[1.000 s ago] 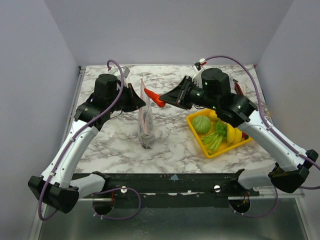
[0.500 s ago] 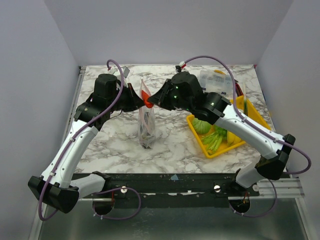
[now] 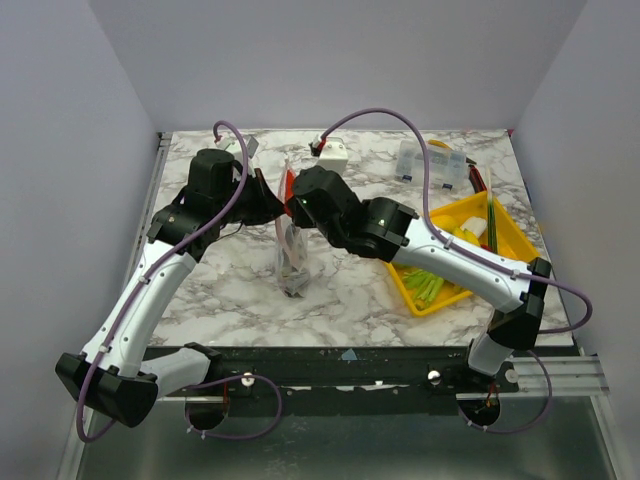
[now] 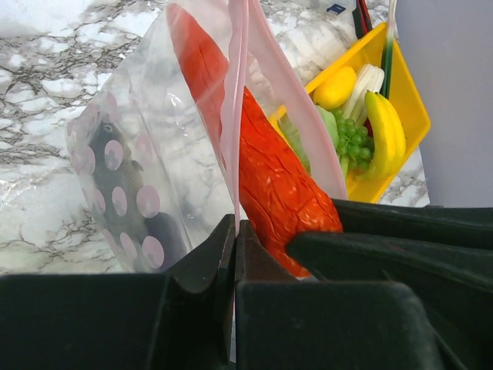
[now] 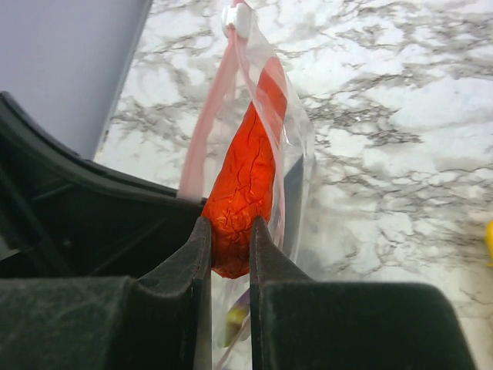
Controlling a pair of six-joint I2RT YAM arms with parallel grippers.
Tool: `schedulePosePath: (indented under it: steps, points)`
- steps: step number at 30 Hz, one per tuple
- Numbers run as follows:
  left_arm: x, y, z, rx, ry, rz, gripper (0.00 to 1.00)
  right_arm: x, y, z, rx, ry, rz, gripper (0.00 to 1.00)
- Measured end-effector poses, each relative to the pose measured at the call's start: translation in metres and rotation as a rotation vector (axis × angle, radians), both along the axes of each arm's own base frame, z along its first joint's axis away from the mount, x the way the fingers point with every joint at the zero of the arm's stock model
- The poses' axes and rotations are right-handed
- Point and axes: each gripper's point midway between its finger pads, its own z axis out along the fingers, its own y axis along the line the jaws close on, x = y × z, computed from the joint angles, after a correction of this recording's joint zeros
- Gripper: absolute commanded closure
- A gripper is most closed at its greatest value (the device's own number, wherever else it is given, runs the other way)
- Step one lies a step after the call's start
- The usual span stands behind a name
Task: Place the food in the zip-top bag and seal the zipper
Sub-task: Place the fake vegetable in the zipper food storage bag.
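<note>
Both clamped: left gripper (image 4: 235, 231) pinches the zipper (image 4: 233, 116), right gripper (image 5: 229, 231) grips orange-red toy vegetable (image 5: 243, 185) partway into zip-top bag (image 4: 131, 154). We risk snagging the rim and yanking the zipper free.

We see the zip-top bag (image 3: 292, 250) mouth jammed: left gripper (image 4: 235, 231) pinches the zipper (image 4: 235, 116), right gripper (image 5: 229, 231) wedges red food (image 5: 243, 193) inside. Yellow tray (image 3: 420, 305) blocks the right. Table (image 3: 230, 290) is open on the bag's near side.

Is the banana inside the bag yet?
No, the banana lies in the yellow tray with other food, outside the zip-top bag.
</note>
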Motion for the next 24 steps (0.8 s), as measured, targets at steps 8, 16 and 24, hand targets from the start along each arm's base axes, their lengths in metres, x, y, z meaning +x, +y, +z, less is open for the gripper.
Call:
schedulePosePath:
  steps: [8,16,24]
  points:
    - [0.0,0.003,0.006,0.002,-0.027,0.013,1.0,0.008,-0.006,-0.016,-0.132,-0.051,-0.033,0.96]
    - [0.002,0.006,0.005,0.015,-0.031,0.028,1.0,0.014,0.001,-0.03,-0.2,-0.065,-0.039,0.45]
    - [0.005,0.013,0.01,0.034,-0.049,0.068,1.0,0.008,0.001,-0.022,-0.174,-0.055,-0.003,0.43]
